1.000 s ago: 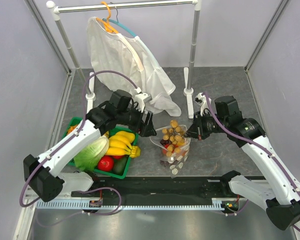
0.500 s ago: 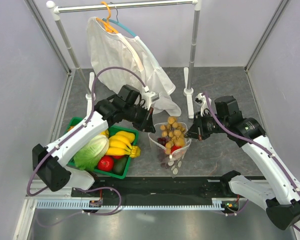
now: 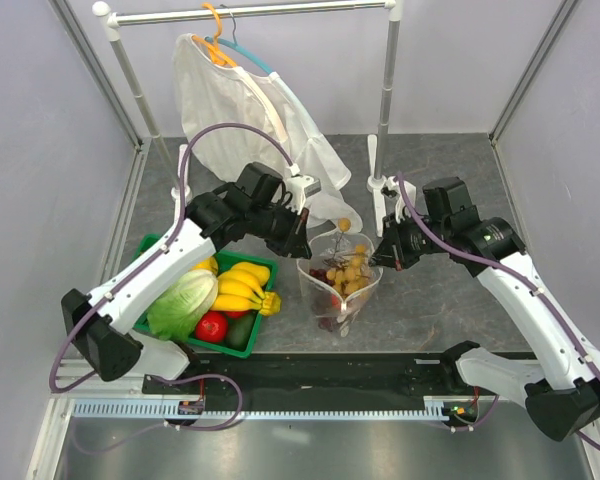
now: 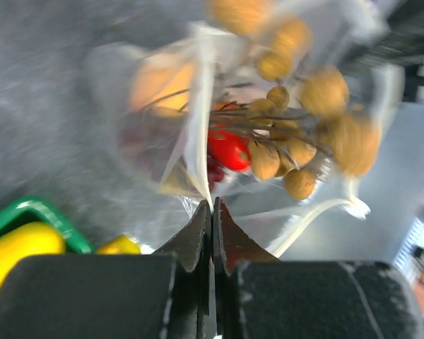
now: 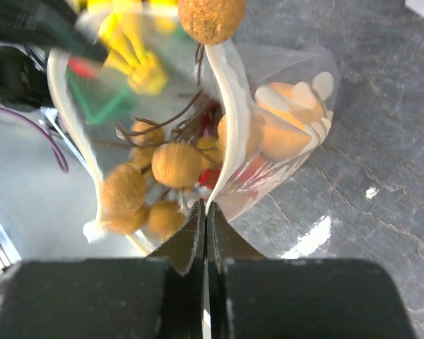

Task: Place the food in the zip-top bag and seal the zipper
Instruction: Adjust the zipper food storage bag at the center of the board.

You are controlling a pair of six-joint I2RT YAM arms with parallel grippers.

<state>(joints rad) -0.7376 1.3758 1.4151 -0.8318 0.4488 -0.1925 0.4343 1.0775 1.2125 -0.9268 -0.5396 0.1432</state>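
Grey table [image 3: 450, 165], zip-top bag [image 3: 332, 300] mouth-up, left end effector [image 4: 212, 205], right end effector [image 5: 205, 205] clamped on rim

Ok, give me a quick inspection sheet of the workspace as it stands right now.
Surface: dark grey table, no damage seen.
Job's things: zip-top bag held open between both grippers; tan berry bunch in its mouth, one berry poking above; orange peach-like ball inside; zipper unsealed.
Clutter: green basket holding lettuce and bananas; white garment hanging on rack.
Grippers: left gripper and right gripper each shut on the bag's rim.
Cables: purple cable loops above the left arm, apart from the bag.
Surroundings: grey walls; nothing else seen.
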